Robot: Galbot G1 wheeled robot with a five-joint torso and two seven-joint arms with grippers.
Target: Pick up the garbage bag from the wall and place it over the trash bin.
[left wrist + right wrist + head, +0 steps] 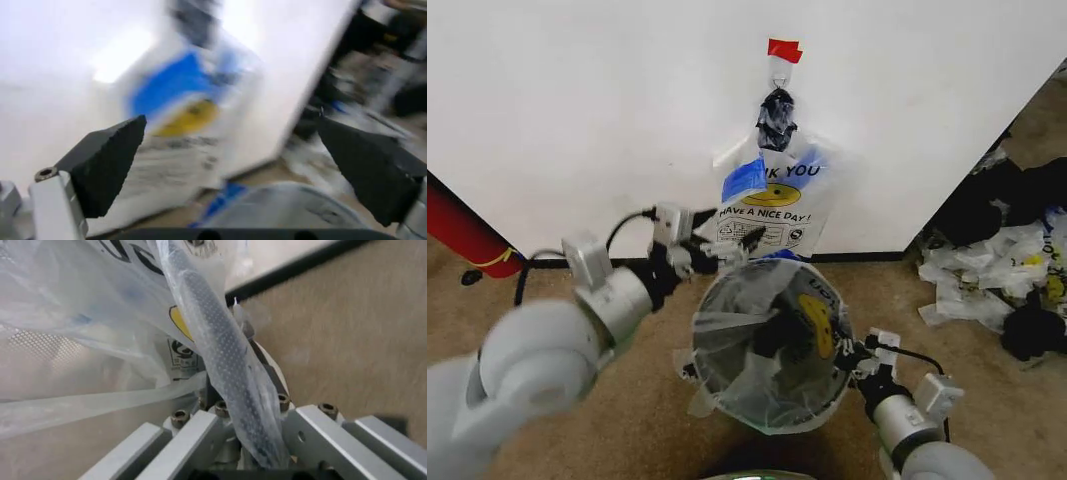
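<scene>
Head view, going left to right: there's a red cylinder (462, 232) leaning at the far left against the wall (577, 100). Next over, the left gripper (727, 247) is stretched out toward the garbage bag (772, 205), which hangs on the wall from a hook under a bit of red tape (783, 49), with a black knotted wad (776, 118) above the smiley print. In the left wrist view the jaws stand wide apart with nothing between them, and the garbage bag sits ahead, just beyond the tips.

Below that sits the trash bin (717, 395), already lined with another smiley bag (812, 320). The right gripper (852, 355) is at the bin's right rim, and in the right wrist view its fingers (313, 427) look clamped on a twisted strip of the bag's plastic.

What could go wrong, I reckon: the film is thin and lies flat on the wall, so the jaws could pinch just one layer or slide off. Pulling hard might tear it at the hook. Also, a pile of bags (1002, 270) lies on the floor at right.
</scene>
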